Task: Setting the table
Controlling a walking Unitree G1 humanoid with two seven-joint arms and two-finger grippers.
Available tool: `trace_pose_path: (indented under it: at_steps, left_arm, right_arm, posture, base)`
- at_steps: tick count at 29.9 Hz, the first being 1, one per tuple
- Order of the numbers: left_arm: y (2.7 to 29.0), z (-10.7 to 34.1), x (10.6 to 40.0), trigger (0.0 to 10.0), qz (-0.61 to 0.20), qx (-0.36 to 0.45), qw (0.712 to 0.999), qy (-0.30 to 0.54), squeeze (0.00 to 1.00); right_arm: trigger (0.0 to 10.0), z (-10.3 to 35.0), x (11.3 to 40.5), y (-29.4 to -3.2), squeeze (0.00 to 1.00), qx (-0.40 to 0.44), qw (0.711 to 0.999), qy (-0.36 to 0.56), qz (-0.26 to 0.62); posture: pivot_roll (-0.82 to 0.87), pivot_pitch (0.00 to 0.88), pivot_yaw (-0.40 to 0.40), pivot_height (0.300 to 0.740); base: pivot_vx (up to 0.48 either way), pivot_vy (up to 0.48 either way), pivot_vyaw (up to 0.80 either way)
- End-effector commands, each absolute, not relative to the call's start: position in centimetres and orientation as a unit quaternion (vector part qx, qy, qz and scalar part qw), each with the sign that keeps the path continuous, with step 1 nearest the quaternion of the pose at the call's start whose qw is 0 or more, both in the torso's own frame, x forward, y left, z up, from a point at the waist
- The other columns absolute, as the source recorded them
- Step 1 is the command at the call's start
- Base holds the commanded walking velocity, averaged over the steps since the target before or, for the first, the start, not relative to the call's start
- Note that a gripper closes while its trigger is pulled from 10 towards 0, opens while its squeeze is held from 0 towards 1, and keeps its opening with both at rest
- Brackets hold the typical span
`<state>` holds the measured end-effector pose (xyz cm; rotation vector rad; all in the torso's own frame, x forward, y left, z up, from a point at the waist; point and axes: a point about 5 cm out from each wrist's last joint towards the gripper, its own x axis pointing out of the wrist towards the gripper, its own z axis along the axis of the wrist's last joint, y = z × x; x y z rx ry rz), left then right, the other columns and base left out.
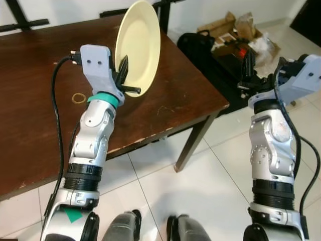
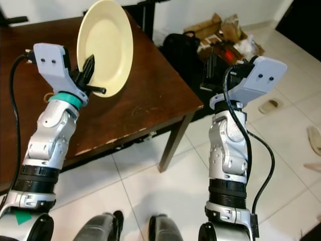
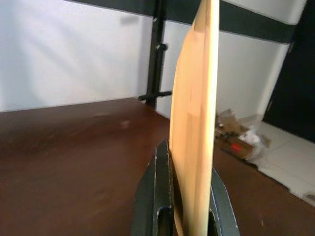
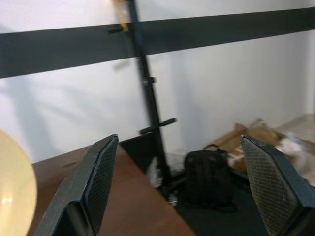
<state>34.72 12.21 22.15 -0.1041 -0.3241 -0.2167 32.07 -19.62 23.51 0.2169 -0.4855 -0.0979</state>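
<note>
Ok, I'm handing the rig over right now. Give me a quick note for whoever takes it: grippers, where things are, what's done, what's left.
Left gripper: shut on the plate, pinching its lower rim; the plate stands nearly on edge, up above the table, not resting on it.
Right gripper: open, holding nothing, raised over the floor beyond the table's right corner.
Table: a small ring lies near the left arm; no place setting laid in the part seen.
Done: plate picked up and carried to the table.
Left: tip the plate flat, lower it onto the table, release. Mind the bag and boxes on the floor to the right.
</note>
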Motion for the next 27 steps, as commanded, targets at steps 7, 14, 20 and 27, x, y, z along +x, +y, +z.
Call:
trace_pose_path:
  at_steps: [7, 14, 20, 27]
  left_arm:
    - [11.94, 22.15, 34.77, 10.0, -0.113, -0.045, 0.979, -0.163, 0.0]
    - [11.93, 22.15, 34.79, 10.0, -0.115, -0.045, 0.979, -0.163, 0.0]
    - [11.93, 22.15, 34.81, 10.0, -0.116, -0.045, 0.979, -0.163, 0.0]
    - [11.92, 22.14, 34.84, 10.0, -0.117, -0.044, 0.979, -0.162, 0.0]
  right_arm:
    - [10.0, 23.13, 32.02, -19.79, 0.0, 0.117, 0.964, -0.234, -0.052]
    - [10.0, 23.11, 31.98, -20.01, 0.0, 0.137, 0.961, -0.234, -0.055]
    - [10.0, 23.1, 31.98, -20.04, 0.0, 0.137, 0.961, -0.234, -0.056]
    - [10.0, 23.1, 31.99, -20.05, 0.0, 0.138, 0.961, -0.234, -0.056]
  posture:
    - [0.11, 0.006, -0.003, 0.74]
    - [0.1, 0.007, -0.001, 0.74]
    - [0.1, 0.01, 0.001, 0.74]
    - [0.1, 0.013, 0.002, 0.74]
  base:
    - [-0.299, 0.0, 0.0]
    - [-0.298, 0.0, 0.0]
    - [-0.297, 0.0, 0.0]
    - [-0.297, 0.0, 0.0]
